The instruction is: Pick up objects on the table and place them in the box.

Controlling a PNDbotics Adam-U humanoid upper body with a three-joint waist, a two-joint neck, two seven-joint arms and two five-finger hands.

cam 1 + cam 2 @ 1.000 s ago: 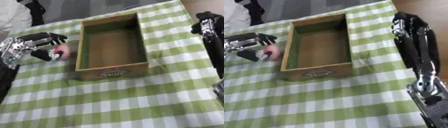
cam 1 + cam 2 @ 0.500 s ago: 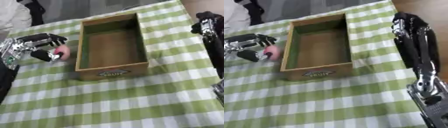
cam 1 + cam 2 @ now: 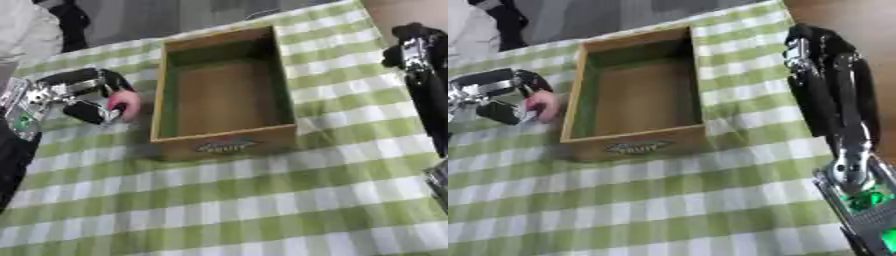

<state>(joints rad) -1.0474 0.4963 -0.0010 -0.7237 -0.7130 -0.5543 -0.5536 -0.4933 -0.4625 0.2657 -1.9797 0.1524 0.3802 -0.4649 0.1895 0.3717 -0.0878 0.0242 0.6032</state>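
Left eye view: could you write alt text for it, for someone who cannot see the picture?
A black and silver left robot hand curls round a small pink object beside the left wall of an empty wooden box, which stands on a green and white checked tablecloth. The right arm hangs at the right edge.

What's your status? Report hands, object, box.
Left hand curled round pink object, left of box. Right hand idle at right, fingers unclear. Box empty, path clear.
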